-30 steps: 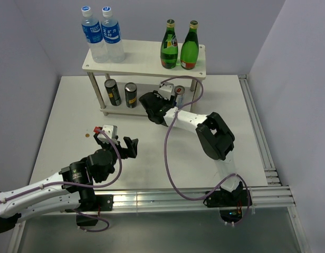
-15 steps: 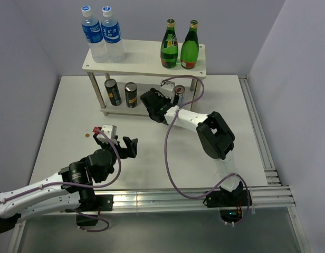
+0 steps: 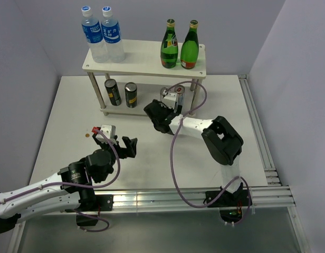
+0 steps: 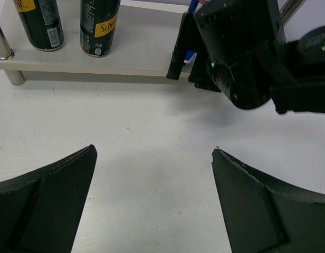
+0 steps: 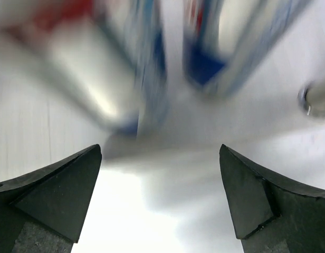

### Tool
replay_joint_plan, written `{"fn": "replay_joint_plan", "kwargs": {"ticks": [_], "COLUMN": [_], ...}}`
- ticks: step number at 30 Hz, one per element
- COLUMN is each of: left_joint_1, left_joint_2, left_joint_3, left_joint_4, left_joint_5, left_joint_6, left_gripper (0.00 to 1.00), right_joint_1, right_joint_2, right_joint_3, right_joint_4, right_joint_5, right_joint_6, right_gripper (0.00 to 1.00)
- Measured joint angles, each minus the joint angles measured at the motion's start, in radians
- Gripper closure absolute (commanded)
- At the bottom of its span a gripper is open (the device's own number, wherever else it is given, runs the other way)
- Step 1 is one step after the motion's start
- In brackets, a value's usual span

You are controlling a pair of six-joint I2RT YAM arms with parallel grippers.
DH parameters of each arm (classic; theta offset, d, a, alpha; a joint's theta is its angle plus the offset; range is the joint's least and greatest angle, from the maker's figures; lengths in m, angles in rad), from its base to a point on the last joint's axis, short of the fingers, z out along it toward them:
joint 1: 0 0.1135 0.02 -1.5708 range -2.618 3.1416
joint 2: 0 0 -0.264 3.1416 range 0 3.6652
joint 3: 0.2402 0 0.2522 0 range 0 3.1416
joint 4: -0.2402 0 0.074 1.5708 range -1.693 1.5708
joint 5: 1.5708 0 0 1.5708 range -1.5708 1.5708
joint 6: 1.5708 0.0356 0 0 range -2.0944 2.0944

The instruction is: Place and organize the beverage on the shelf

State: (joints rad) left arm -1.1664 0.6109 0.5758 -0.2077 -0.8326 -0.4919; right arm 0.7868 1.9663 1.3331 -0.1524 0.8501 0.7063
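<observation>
The white shelf (image 3: 144,59) stands at the back. Two green bottles (image 3: 179,46) are on the right of its top board. Two dark cans (image 3: 122,94) (image 4: 99,23) stand on the lower board (image 4: 131,58). To their right are two slim silver-blue cans (image 3: 178,96) (image 5: 99,58), blurred in the right wrist view and partly hidden from above. My right gripper (image 3: 151,109) (image 5: 160,147) is open just in front of them, holding nothing. My left gripper (image 3: 128,147) (image 4: 154,149) hangs open over bare table.
Two tall water bottles (image 3: 103,34) with blue labels fill the top board's left end. A shelf post (image 5: 316,100) is just right of the silver-blue cans. A small red-brown speck (image 3: 87,135) lies on the table. A metal rail (image 3: 260,137) runs along the right edge.
My right gripper has opened, let go of a silver-blue can on the lower board, and drawn back a little toward the near side. The left arm has barely moved.
</observation>
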Motion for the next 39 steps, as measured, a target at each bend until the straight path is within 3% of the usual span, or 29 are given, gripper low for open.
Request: {"fn": "replay_joint_plan", "kwargs": {"ticks": [8, 13, 16, 19, 22, 26, 29, 39], "left_joint_1": [0.0, 0.0, 0.0, 0.0, 0.0, 0.0, 0.0, 0.0], "left_joint_2": [-0.007, -0.003, 0.007, 0.014, 0.023, 0.032, 0.04, 0.072], "left_joint_3": [0.0, 0.0, 0.0, 0.001, 0.032, 0.132, 0.21, 0.315], "left_joint_4": [0.0, 0.0, -0.001, -0.002, -0.028, -0.049, -0.045, -0.055], "left_joint_5": [-0.02, -0.023, -0.026, -0.032, -0.033, -0.034, -0.048, -0.089], "left_joint_6": [-0.001, -0.002, -0.003, -0.003, -0.003, -0.002, 0.006, 0.052], "left_gripper": [0.01, 0.01, 0.01, 0.01, 0.01, 0.01, 0.01, 0.01], "right_joint_1": [0.175, 0.321, 0.44, 0.58, 0.668, 0.706, 0.708, 0.71], "right_joint_2": [-0.17, -0.418, -0.603, -0.759, -0.843, -0.922, -0.989, -1.171], "right_joint_3": [-0.189, -0.378, -0.443, -0.387, -0.224, -0.063, -0.05, -0.165], "right_joint_4": [-0.02, -0.082, -0.252, -0.486, -0.74, -0.89, -0.858, -0.498], "right_joint_5": [-0.009, -0.024, 0.032, 0.126, 0.237, 0.369, 0.426, 0.46], "right_joint_6": [0.041, 0.104, 0.189, 0.3, 0.417, 0.436, 0.326, -0.093], "right_gripper": [0.0, 0.0, 0.0, 0.0, 0.0, 0.0, 0.0, 0.0]}}
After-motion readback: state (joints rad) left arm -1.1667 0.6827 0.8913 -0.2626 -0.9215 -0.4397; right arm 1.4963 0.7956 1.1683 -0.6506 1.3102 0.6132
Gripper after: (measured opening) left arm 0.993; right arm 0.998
